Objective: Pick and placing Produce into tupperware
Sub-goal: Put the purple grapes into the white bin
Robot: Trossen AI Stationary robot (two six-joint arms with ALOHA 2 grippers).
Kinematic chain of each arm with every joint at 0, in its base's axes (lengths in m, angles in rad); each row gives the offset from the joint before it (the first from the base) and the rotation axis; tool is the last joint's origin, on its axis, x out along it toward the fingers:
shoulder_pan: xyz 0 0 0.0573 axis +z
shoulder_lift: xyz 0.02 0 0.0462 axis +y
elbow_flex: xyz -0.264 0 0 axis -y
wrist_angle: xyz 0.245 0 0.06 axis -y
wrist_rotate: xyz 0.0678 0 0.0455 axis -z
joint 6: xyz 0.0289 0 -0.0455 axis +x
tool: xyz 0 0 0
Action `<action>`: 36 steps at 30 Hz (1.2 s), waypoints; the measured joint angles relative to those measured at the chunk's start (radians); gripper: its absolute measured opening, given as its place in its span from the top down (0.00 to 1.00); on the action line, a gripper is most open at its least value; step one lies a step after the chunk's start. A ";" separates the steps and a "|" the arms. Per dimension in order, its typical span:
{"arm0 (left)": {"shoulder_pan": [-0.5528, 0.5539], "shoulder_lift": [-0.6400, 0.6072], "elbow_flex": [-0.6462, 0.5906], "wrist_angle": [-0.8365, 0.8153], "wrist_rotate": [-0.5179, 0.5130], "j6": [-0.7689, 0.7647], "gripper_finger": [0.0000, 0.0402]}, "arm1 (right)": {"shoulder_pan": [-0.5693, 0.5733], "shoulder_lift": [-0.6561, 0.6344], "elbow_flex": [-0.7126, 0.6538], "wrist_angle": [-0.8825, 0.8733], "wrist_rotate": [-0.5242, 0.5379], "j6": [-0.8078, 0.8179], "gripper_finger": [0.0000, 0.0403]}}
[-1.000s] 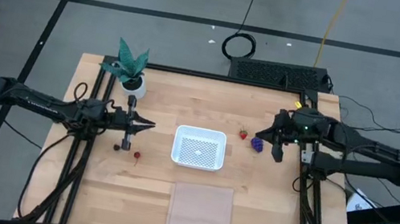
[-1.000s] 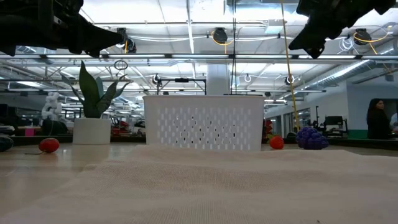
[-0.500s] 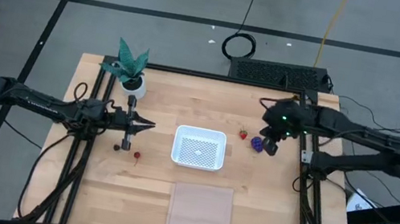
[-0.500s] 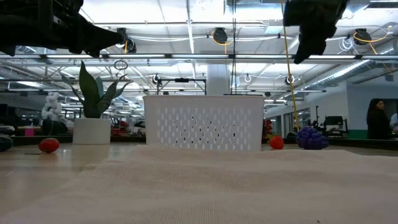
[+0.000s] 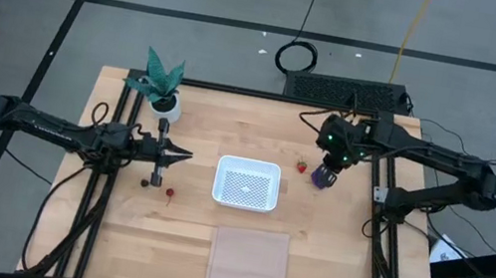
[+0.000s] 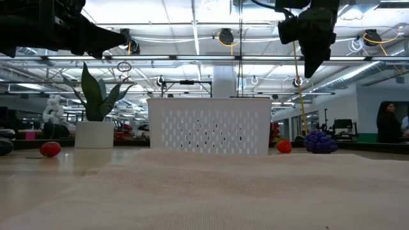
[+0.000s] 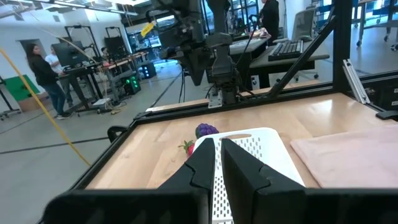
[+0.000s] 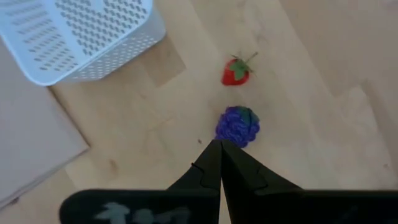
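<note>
The white tupperware [image 5: 247,182] sits mid-table on its base. To its right, a purple cluster [image 5: 320,179] and a red strawberry [image 5: 302,166] rest on the wood. My right gripper [image 8: 219,148] is shut and points steeply down, hanging well above the purple cluster [image 8: 237,126], as the low view shows [image 6: 312,67]. A small red piece [image 5: 170,191] and a dark berry [image 5: 145,181] lie to the left of the tupperware. My left gripper [image 5: 185,156] hovers level above them, fingers together and holding nothing.
A potted plant [image 5: 161,84] stands at the far left of the table. A flat pinkish-beige cloth [image 5: 249,266] lies near the front edge, just in front of the tupperware. People stand in the room beyond the table. Bare wood surrounds the fruits on the right.
My right gripper has swung toward the table's left and tipped from a shallow slant to pointing steeply down, ending over the purple cluster. It has stayed shut. The fruits and the tupperware have not moved.
</note>
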 joint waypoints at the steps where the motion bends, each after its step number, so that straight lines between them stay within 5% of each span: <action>1: 0.000 0.000 0.000 0.000 0.000 -0.001 0.92 | -0.010 0.000 0.000 -0.007 0.000 0.000 1.00; 36: 0.000 0.000 0.000 0.000 0.000 -0.001 0.92 | -0.065 -0.007 -0.137 0.020 -0.008 -0.006 0.99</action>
